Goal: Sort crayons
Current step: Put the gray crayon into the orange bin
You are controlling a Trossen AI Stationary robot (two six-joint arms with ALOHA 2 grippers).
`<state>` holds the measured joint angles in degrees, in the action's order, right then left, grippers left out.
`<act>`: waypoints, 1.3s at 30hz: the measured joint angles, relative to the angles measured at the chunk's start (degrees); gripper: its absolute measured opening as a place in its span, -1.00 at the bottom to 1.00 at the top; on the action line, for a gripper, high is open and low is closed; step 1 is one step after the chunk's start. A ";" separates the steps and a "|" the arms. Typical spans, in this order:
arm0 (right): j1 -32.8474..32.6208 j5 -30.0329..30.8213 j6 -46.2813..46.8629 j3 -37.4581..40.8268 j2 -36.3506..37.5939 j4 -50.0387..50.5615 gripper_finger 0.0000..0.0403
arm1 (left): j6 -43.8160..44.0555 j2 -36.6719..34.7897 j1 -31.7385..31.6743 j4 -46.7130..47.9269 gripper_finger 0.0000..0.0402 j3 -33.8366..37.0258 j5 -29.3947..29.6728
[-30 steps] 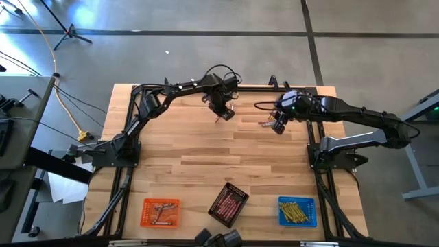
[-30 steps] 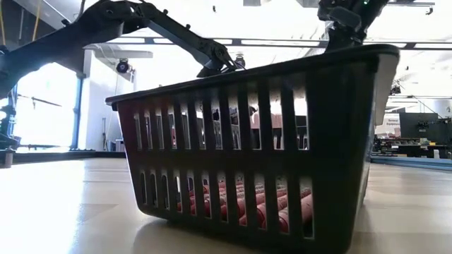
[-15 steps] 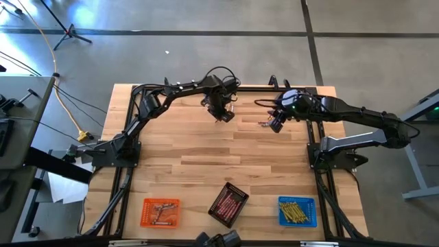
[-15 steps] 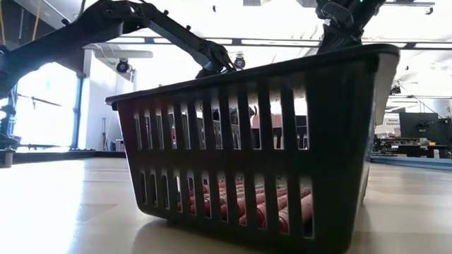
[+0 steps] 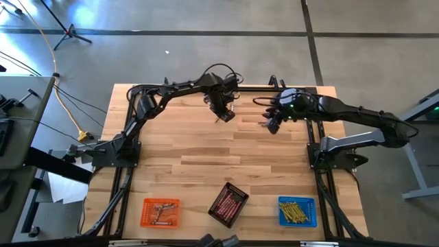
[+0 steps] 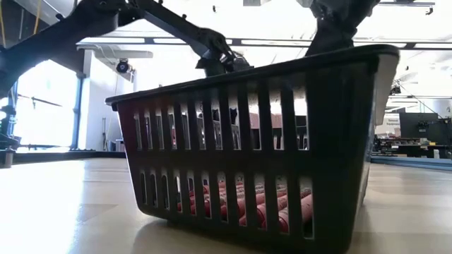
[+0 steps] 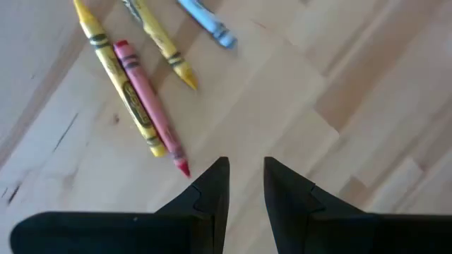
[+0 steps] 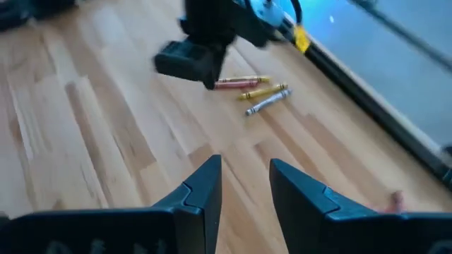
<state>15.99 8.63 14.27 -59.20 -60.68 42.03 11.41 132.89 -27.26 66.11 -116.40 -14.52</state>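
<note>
On the counter (image 5: pixel 206 151) we saw three trays along the near edge, an orange tray (image 5: pixel 160 212), a black tray (image 5: pixel 228 204) and a blue tray (image 5: pixel 297 210), each already holding crayons, well apart from both arms working at the far edge. The left end effector (image 7: pixel 246 185) hung over bare wood with its fingers a narrow gap apart and nothing between them; just beside it lay loose crayons (image 7: pixel 141 106), a pink one touching a yellow one along its length, a second yellow and a blue tip near them. The right end effector (image 8: pixel 244 185) stood likewise narrow and empty, facing the same small cluster beside the left arm. We judged the main risk a double pick: the pink and yellow lie so close that closing on one could drag or pinch both. The left arm also stood right beside the crayons, so a reach from both could collide.
</note>
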 joint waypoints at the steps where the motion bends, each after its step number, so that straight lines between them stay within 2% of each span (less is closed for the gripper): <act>1: 0.30 0.11 2.46 0.00 -0.97 -0.13 -0.48 | -0.62 -0.66 0.19 0.36 -0.63 0.00 0.02; 3: 0.94 0.13 5.23 0.00 -3.57 -0.17 -0.48 | -2.07 -2.03 0.46 0.08 -0.63 0.00 0.18; 7: 2.45 -0.51 3.17 0.00 -10.93 -1.13 -0.48 | -3.79 -3.95 0.67 0.09 -0.63 -0.09 1.94; 14: 6.27 -5.88 0.50 0.00 -22.99 -14.35 -0.48 | -10.16 -6.73 0.26 6.47 -0.63 -0.07 4.78; 19: 9.61 -6.13 9.81 0.00 -30.03 -23.85 -0.48 | -15.49 -10.05 -1.10 11.95 -0.63 -0.04 11.17; 23: 11.53 -6.30 23.49 0.00 -35.39 -29.39 -0.48 | -16.53 -13.47 -3.81 13.29 -0.63 -0.04 14.39; 28: 11.68 -11.75 31.28 -0.02 -41.98 -38.39 -0.48 | -16.52 -19.56 -6.43 13.65 -0.63 -0.02 18.35; 35: 11.69 -12.01 30.34 -7.57 -48.74 -30.65 -0.48 | -17.28 -29.67 -8.36 13.39 -0.63 -0.02 22.04; 39: 11.49 -9.39 26.93 -14.11 -51.61 -23.40 -0.48 | -17.06 -35.47 -8.83 13.20 -0.63 -0.02 24.47</act>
<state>27.48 -0.76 41.20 -73.31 -112.30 18.63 -5.65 97.41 -36.10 79.31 -116.42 9.95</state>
